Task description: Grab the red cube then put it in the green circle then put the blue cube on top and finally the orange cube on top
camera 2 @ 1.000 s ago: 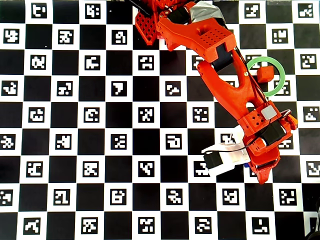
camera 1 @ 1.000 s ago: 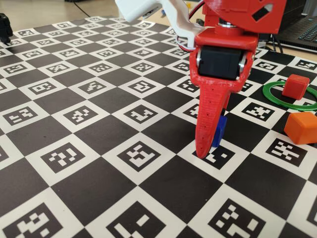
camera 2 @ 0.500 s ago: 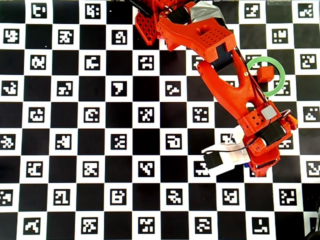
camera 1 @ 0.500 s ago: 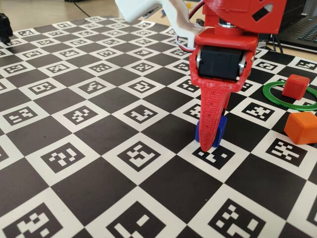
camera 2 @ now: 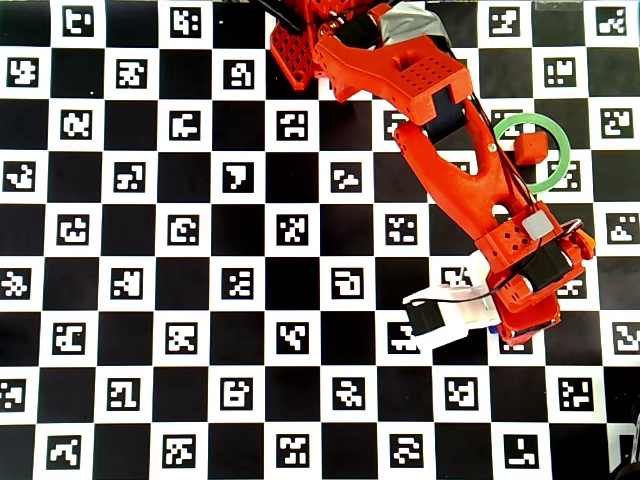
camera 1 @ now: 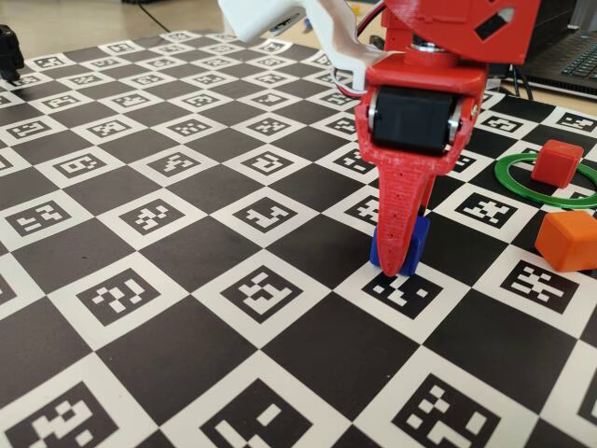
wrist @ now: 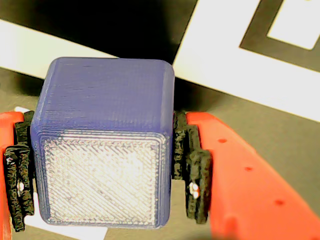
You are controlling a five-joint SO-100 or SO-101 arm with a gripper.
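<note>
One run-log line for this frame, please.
stage: grasping blue cube | gripper: jaws shut on its sides | red cube: in green ring | orange cube: on board

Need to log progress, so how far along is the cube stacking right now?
Done: red cube sits inside the green circle. In hand: the gripper is closed on the blue cube, low over the board. Left: stack blue on red, then the orange cube.

The red two-finger gripper (camera 1: pixel 398 266) points down, closed around the small matte blue cube (camera 1: pixel 416 245) on the checkered marker board (camera 1: pixel 187 280); the red cube (camera 1: pixel 557 161) sits inside the flat green ring (camera 1: pixel 511 188); the orange cube (camera 1: pixel 568 240) lies just outside it.
</note>
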